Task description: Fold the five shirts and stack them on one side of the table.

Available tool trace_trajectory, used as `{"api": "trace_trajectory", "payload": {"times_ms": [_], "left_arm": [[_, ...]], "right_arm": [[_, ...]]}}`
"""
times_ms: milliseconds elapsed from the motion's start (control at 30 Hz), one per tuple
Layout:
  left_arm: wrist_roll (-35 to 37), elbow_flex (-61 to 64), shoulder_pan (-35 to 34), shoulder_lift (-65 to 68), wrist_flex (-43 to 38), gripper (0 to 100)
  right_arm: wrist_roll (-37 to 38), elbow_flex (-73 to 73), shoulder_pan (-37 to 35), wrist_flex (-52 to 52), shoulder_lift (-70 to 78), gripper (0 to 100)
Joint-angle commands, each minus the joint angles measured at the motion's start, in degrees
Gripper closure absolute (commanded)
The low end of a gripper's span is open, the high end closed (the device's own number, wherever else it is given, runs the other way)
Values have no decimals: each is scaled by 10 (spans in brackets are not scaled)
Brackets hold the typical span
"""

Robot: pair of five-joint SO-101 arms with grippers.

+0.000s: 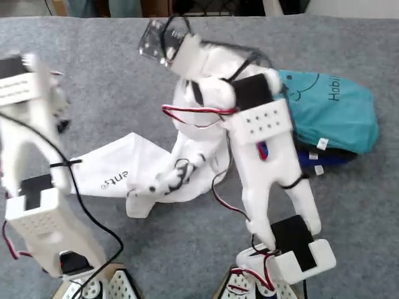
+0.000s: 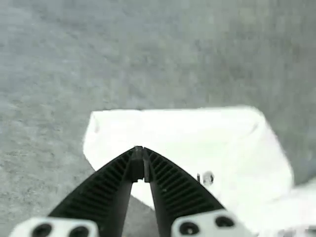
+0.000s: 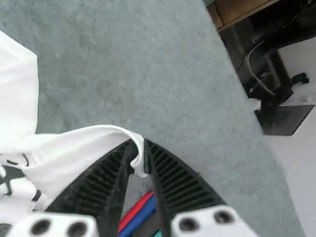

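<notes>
A white shirt (image 1: 156, 171) with black print lies crumpled at the middle of the grey table. My right gripper (image 3: 138, 160) is shut on a fold of this white shirt (image 3: 74, 148) and holds it up off the cloth; in the high view the right arm (image 1: 262, 131) covers that spot. My left gripper (image 2: 141, 163) is shut, its black fingers (image 2: 173, 190) meeting above a flat corner of the white shirt (image 2: 197, 138), with no cloth seen between them. A folded teal shirt (image 1: 330, 109) rests on a dark blue one (image 1: 318, 159) at the right side.
The grey table covering (image 1: 112, 75) runs open at the back left and along the front. The left arm (image 1: 31, 187) stands at the left edge. The table's far edge and dark furniture (image 3: 261, 64) on the floor lie beyond the right gripper.
</notes>
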Motion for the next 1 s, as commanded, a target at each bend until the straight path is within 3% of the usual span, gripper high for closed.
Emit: {"api": "trace_trajectory", "payload": {"times_ms": [0, 100, 200, 433, 567, 700, 800, 967], "left_arm": [[-45, 90, 59, -42, 6, 970], [-42, 167, 87, -86, 7, 933], [5, 207, 95, -132, 5, 885], [120, 132, 101, -134, -47, 879], [182, 147, 159, -132, -94, 878], [179, 226, 228, -132, -115, 880], [143, 289, 236, -133, -158, 880], [149, 327, 220, -138, -193, 873]], "right_arm": [[4, 136, 33, -109, -27, 985], [-27, 218, 47, -162, -71, 985], [-82, 313, 55, -246, -141, 985], [-137, 534, 51, -401, -311, 985], [-116, 543, 64, -420, -306, 985], [-110, 503, 95, -423, -284, 985], [-110, 474, 110, -420, -271, 985], [-109, 468, 120, -419, -266, 985]]}}
